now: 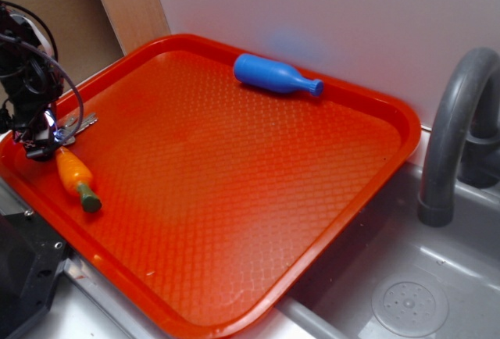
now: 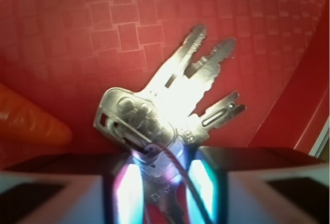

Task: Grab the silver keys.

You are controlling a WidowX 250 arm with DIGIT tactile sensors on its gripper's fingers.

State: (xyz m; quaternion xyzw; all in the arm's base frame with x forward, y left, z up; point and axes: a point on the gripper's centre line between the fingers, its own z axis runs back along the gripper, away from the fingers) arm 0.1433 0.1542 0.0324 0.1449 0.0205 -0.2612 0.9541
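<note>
Jaws of the gripper (image 2: pixel 164 182) sit narrowly either side of the silver keys (image 2: pixel 170 105) at the red tray's (image 1: pixel 234 198) left edge beside the toy carrot (image 1: pixel 76 178); grasp not yet in hand, closing on them next; ring remains obscured.

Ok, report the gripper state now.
Gripper: fingers on either side of the silver keys, head of the bunch between them; it is still closing, not yet clamped shut.
</note>
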